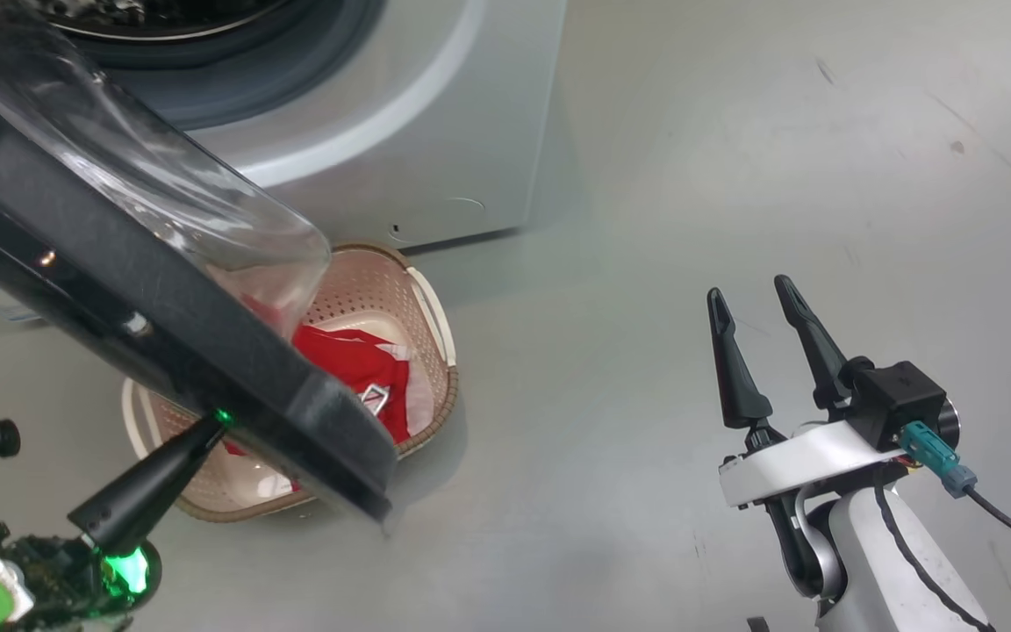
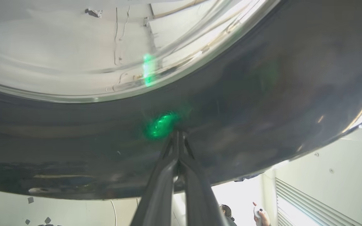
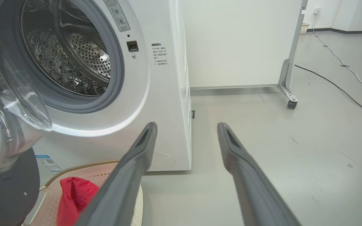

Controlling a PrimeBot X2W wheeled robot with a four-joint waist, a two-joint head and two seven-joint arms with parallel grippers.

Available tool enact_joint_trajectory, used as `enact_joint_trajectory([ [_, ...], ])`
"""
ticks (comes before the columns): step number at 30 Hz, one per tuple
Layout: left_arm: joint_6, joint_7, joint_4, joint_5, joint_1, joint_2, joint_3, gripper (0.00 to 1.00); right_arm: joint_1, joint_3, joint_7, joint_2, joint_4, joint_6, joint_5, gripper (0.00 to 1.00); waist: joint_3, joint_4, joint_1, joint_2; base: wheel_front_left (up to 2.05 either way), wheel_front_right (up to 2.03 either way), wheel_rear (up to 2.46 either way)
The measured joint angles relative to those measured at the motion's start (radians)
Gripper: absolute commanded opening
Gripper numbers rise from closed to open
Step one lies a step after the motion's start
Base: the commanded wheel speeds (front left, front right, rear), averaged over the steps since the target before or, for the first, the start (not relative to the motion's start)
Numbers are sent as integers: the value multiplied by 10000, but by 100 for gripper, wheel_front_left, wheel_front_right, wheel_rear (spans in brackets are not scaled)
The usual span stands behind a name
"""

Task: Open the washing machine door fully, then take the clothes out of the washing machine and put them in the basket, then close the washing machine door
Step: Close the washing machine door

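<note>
Left gripper [image 1: 211,427] pinched closed, angled up-right — right gripper [image 1: 749,290] spread wide, empty.

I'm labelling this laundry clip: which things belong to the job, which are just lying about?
Job: washing machine, washing machine door, clothes, basket, left gripper, right gripper.
Lying about: wheeled partition, floor cables, person's hand.

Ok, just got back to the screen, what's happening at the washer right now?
The red clothes lie in the basket in front of the washing machine, and no red shows in the visible part of the drum. The washing machine door stands open, over the basket. The left fingers are shut, tips against the door's black rim, probably to push it closed. The right fingers are open above the floor, holding nothing.
</note>
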Motion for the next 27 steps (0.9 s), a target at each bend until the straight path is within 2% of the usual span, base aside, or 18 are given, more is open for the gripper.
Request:
enact_joint_trajectory([
  [12,412,-4,738,144,-1799,288,-330,0,-344,186,0,2,-36,-92,142,100,683,-829,0,0,0,0,0],
  [21,1003,-61,1707,337,-3637,353,-711,0,-537,299,0,2,-58,-182,240,100,1042,-1268,0,0,0,0,0],
  [27,1367,-345,2493,558,-4706,355,-639,0,-720,594,0,4,-61,-180,339,100,1162,-1497,0,0,0,0,0],
])
